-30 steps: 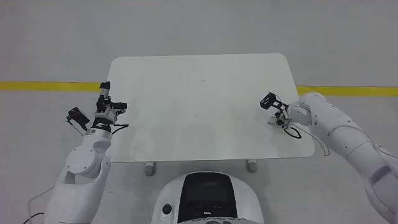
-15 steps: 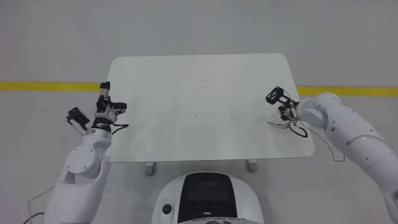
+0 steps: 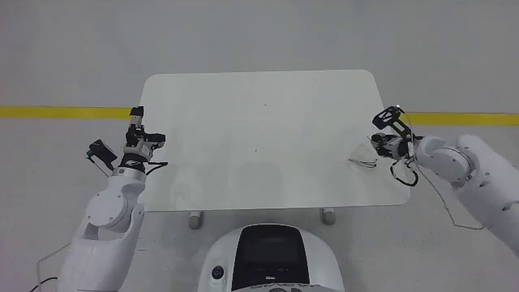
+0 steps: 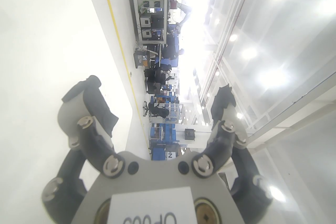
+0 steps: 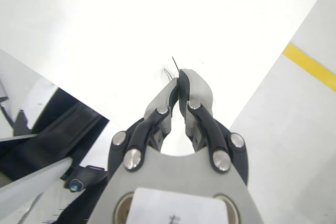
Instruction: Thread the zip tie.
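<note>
Left gripper sits beside the table's left edge, jaws wide apart, empty. Right gripper, at the right edge, is clamped on a thin black zip tie. Judged: tie grasped, not yet threaded; next, its tip must meet its head. White table, grey floor, yellow lines.

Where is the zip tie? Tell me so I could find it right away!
Start at the big white table and go to its edge on the robot's right, where the right gripper is pinched shut. The zip tie is the thin black strand poking out between its fingertips. The faint thin strands nearby lie loose on the table; this one is gripped.
</note>
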{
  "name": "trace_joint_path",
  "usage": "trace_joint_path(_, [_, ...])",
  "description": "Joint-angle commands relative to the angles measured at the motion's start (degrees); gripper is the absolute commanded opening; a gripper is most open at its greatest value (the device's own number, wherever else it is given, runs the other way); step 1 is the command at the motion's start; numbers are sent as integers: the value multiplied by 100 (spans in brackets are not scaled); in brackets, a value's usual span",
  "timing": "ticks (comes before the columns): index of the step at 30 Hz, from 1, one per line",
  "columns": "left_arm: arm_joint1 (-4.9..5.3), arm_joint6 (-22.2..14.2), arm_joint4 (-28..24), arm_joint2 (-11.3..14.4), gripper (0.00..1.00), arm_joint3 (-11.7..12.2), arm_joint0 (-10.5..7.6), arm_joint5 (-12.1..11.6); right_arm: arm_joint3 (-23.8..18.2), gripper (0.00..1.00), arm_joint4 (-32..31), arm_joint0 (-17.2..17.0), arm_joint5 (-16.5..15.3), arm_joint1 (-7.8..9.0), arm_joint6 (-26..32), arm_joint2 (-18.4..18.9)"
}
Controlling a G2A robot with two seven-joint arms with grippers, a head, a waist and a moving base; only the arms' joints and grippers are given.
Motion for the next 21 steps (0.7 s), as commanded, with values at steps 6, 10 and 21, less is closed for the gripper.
trace_joint_path(6, [0, 0, 0, 0, 100, 0, 0, 0, -240, 0, 1023, -191, 0, 214, -23, 66])
trace_joint_path(10, [0, 0, 0, 0, 100, 0, 0, 0, -367, 0, 1273, -143, 0, 288, 236, -64])
trace_joint_path(21, [0, 0, 0, 0, 100, 0, 0, 0, -332, 0, 1513, -195, 0, 267, 191, -64])
